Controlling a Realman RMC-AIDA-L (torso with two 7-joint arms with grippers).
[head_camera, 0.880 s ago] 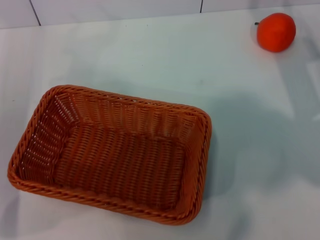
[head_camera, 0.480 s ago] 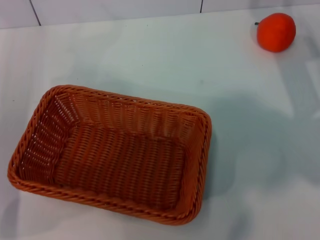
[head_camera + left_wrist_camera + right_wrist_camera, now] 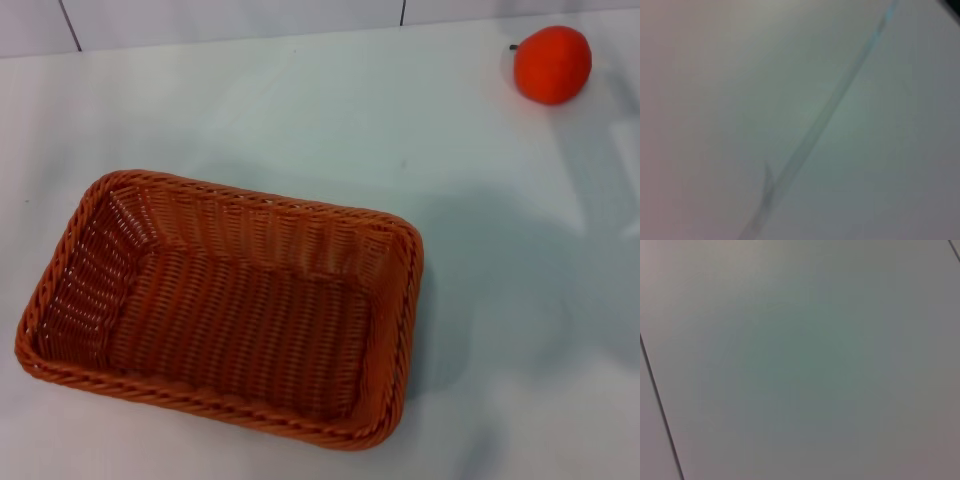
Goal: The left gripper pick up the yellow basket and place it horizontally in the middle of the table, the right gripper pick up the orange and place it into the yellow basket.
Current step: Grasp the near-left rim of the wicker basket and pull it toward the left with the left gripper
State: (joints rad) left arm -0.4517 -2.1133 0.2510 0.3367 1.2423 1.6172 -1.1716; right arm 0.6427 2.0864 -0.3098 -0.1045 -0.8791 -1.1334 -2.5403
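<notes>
The basket sits empty at seven o'clock on the table, skewed; the orange lies well apart at two o'clock. Neither gripper shows, so their openness cannot be told. A pinch on the sloping rim may slip, and the round orange may roll.

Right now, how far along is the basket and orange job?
Nothing looks done yet. The yellow basket sits skewed at the table's near left, empty and untouched. The orange lies at the far right, well apart from it. Neither hand is in view, so nothing is in hand. Both moves remain.
</notes>
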